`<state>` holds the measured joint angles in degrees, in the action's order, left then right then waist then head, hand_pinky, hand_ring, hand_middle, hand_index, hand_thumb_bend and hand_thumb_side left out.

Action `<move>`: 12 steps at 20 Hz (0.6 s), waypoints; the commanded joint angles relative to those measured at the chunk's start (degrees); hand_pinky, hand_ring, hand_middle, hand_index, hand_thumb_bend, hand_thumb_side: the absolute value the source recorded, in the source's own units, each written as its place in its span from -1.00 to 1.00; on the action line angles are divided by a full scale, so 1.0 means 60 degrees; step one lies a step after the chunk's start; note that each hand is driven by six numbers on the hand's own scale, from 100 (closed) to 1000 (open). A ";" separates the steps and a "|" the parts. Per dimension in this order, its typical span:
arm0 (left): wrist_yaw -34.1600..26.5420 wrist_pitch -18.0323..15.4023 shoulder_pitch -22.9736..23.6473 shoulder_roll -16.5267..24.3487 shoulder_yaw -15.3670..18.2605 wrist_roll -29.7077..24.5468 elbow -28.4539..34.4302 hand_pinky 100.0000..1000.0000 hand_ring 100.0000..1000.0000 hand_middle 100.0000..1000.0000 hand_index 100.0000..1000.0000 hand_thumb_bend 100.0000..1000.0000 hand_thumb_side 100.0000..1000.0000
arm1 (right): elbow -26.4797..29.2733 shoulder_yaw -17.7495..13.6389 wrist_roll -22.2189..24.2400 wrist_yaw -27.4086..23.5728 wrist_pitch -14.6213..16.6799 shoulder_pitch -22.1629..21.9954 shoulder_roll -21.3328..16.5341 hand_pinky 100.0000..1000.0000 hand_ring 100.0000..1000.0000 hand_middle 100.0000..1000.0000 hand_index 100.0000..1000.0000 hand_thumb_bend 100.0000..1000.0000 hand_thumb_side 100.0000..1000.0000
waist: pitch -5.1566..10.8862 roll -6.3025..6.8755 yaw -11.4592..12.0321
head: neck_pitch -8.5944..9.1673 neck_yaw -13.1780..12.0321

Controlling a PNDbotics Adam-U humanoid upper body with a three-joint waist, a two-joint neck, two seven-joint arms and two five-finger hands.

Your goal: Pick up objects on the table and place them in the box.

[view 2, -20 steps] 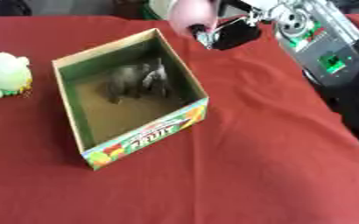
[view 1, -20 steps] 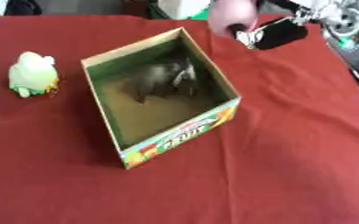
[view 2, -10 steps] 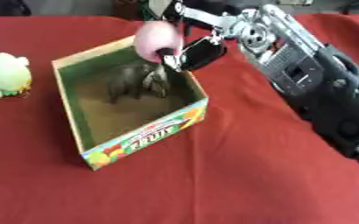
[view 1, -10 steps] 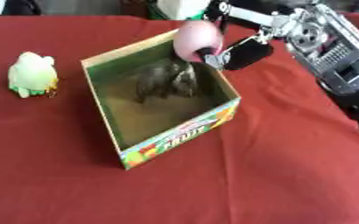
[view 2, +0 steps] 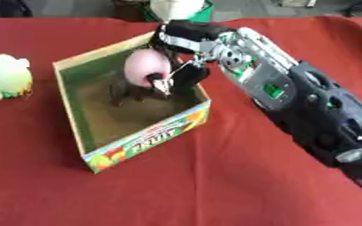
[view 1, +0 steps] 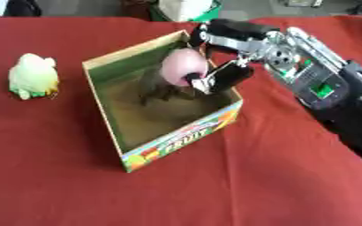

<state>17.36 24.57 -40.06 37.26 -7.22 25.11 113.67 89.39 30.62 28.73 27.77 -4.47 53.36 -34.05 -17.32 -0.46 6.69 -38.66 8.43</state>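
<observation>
The right hand (view 1: 219,73), fingers curled round a pink object (view 1: 184,66), hangs over the box (view 1: 180,139) ready for dropping it in. A green toy (view 1: 33,76) waits far left

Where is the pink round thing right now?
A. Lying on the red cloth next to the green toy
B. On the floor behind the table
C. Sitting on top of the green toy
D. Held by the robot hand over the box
D. The right robot hand has its fingers curled round the pink round thing, holding it above the inside of the box, far from the green toy.
</observation>
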 commanded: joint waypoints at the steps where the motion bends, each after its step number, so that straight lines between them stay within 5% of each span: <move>1: -0.0016 -0.0032 -0.0175 0.0150 0.0091 0.0007 0.0154 0.24 0.26 0.38 0.60 -0.47 0.73 | -0.0116 -0.0013 -0.0033 0.0258 0.0106 0.0107 -0.0012 0.11 0.40 -0.09 0.07 -1.00 -0.57 | 0.0159 0.0027 0.0014 | 0.0123 -0.0010; 5: -0.0022 -0.0029 -0.0170 0.0132 0.0084 0.0010 0.0154 0.24 0.26 0.38 0.60 -0.48 0.73 | -0.0377 0.0095 -0.0009 0.0476 0.0197 0.0060 0.0071 0.12 0.43 -0.04 0.14 -1.00 -0.55 | 0.0117 0.0028 0.0027 | 0.0135 -0.0013; 12: -0.0043 -0.0022 -0.0185 0.0110 0.0076 0.0030 0.0154 0.24 0.26 0.38 0.60 -0.48 0.74 | -0.0817 0.0166 0.0307 0.0946 0.0473 0.0100 0.0272 0.18 0.53 0.23 0.42 -1.00 0.00 | 0.0065 0.0033 0.0054 | 0.0150 -0.0001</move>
<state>17.19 24.57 -40.10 37.22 -7.24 25.12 113.67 85.42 31.43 30.01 32.60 -1.95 53.51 -32.32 -17.69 -0.45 6.84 -38.22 8.40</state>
